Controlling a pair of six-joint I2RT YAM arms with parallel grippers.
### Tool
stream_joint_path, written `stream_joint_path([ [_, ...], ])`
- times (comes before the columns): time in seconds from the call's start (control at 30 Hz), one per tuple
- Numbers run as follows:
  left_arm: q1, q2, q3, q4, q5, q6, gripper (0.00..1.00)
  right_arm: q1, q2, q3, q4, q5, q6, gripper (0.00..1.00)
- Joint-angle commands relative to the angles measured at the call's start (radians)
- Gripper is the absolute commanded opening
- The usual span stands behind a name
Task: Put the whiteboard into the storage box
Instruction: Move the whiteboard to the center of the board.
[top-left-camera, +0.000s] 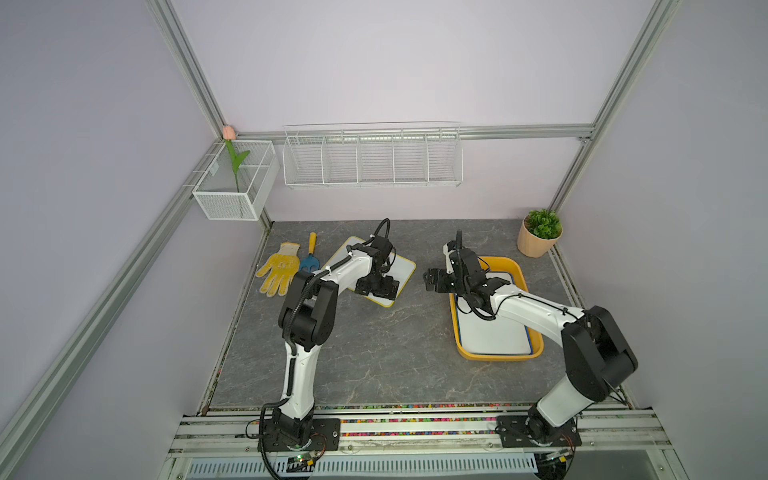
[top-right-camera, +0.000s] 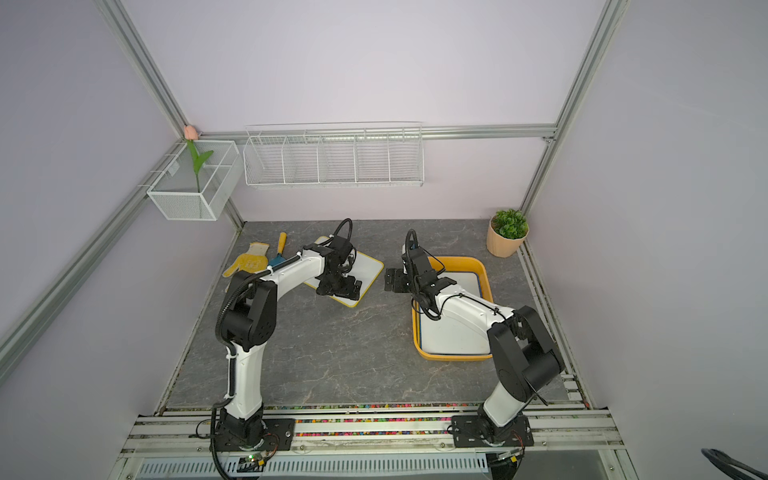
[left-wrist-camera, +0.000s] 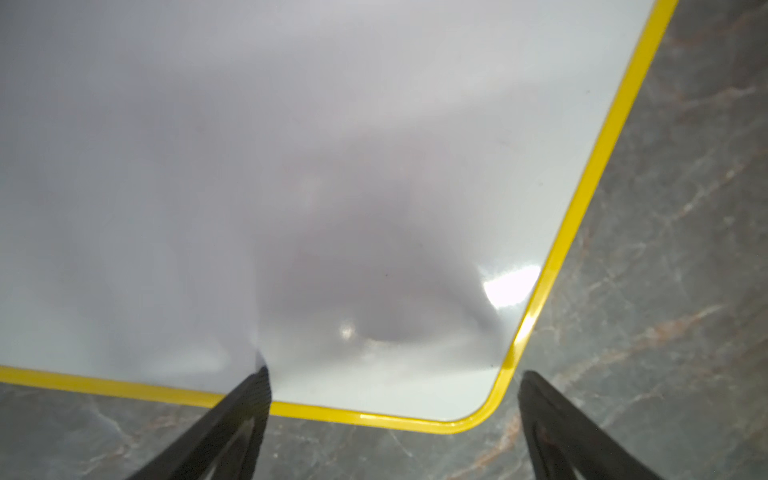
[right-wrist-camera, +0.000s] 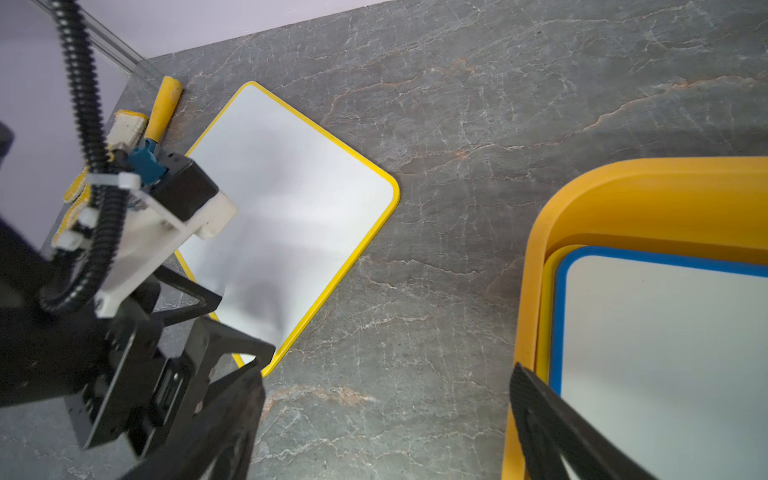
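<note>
Your yellow-rimmed whiteboard (top-left-camera: 402, 266) lies flat on the surface (top-left-camera: 374, 353), well apart from the storage box (top-left-camera: 498, 356), so I think it needs an edge grip. The jaws of the left arm (top-left-camera: 345, 270) stand apart at its near corner, one over the board, one outside it. The jaws of the right arm (top-left-camera: 532, 307), apart too, hang empty beside the box, which holds a blue-rimmed board (top-left-camera: 494, 332).

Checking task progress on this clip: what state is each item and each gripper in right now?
yellow-framed whiteboard: flat on the table, outside the storage box
blue-framed whiteboard: lying in the storage box
left gripper: open, fingers either side of the yellow-framed whiteboard's corner
right gripper: open, holding nothing
potted plant: upright
</note>
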Motion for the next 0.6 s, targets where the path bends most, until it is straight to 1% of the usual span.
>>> stream_joint_path([
  [0.0,-0.024,0.001,-0.158,-0.008,0.104,-0.055,0.94,-0.005,-0.022,-0.011,-0.019,-0.013,-0.02,0.94],
  [0.23,-0.033,-0.173,-0.432,0.112,0.121,-0.138,0.94,0.01,0.02,0.026,-0.025,-0.067,-0.027,0.94],
  [0.37,-0.042,-0.267,-0.591,0.199,0.137,-0.209,0.93,0.049,0.041,0.076,-0.055,-0.057,-0.07,0.94],
  [0.47,-0.046,-0.348,-0.674,0.257,0.154,-0.261,0.93,0.085,0.067,0.118,-0.079,-0.042,-0.106,0.94],
  [0.57,-0.045,-0.445,-0.7,0.284,0.162,-0.322,0.93,0.099,0.112,0.157,-0.081,-0.077,-0.119,0.94],
])
